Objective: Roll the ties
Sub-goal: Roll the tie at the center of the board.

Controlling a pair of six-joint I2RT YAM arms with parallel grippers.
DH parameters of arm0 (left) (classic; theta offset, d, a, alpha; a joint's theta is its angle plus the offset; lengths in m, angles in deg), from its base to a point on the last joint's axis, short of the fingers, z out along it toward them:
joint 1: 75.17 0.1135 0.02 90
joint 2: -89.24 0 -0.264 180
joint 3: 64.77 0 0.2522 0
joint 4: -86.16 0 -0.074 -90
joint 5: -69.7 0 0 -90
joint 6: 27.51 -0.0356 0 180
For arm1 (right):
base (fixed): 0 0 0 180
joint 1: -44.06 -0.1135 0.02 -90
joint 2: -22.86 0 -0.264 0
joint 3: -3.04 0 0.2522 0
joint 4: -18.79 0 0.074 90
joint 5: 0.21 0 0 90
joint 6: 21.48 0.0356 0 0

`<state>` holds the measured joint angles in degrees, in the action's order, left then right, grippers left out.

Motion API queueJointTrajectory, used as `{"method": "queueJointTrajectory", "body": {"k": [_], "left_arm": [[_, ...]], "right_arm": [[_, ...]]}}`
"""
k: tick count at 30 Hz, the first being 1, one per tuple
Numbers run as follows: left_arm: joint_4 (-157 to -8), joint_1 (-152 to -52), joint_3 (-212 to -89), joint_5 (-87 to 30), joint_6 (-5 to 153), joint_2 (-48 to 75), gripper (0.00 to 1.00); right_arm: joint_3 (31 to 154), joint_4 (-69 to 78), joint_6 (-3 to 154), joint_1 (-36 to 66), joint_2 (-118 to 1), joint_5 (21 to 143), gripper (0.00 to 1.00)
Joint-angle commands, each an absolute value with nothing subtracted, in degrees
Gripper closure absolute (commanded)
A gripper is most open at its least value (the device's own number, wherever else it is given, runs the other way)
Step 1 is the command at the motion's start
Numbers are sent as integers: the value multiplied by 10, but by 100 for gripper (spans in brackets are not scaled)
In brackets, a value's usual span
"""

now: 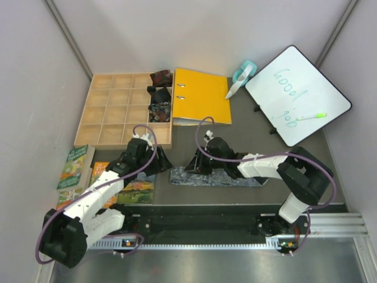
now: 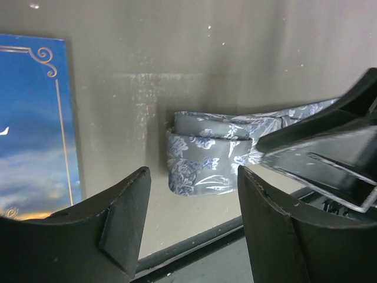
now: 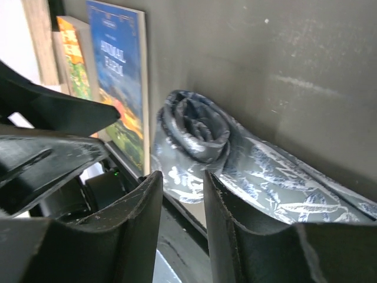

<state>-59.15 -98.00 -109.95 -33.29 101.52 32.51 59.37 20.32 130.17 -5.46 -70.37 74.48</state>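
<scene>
A silvery grey-blue tie [image 1: 219, 177] with a faint leaf pattern lies flat on the dark table. Its left end is rolled into a small coil [image 2: 200, 158], also seen in the right wrist view [image 3: 194, 125]. My left gripper [image 1: 160, 163] is open and empty, just left of the coil [image 2: 193, 177]. My right gripper [image 1: 197, 162] hovers over the tie beside the coil, its jaws a narrow gap apart and holding nothing [image 3: 182, 177]. Dark red, black and speckled rolled ties [image 1: 159, 94] sit in the right column of the wooden tray [image 1: 112, 109].
An orange binder [image 1: 201, 95] lies behind the tie. A whiteboard [image 1: 297, 94] with a green pen stands at the back right, next to a tape dispenser [image 1: 242, 73]. Books [image 1: 76, 168] lie at the left, one close to the coil [image 2: 32, 118].
</scene>
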Motion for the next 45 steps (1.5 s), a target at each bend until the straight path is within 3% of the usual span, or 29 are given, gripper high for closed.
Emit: {"method": "queueJointTrajectory", "body": {"k": [1, 25, 45], "left_arm": [[-636, -975, -1089, -352, 1008, 319, 35], [-721, -975, -1052, -411, 999, 234, 38], [-846, -976, -1015, -465, 1036, 157, 54]], "right_arm": [[617, 244, 1307, -66, -724, 731, 67], [608, 240, 1278, -67, -778, 756, 77], [610, 242, 1270, -67, -801, 762, 79]]}}
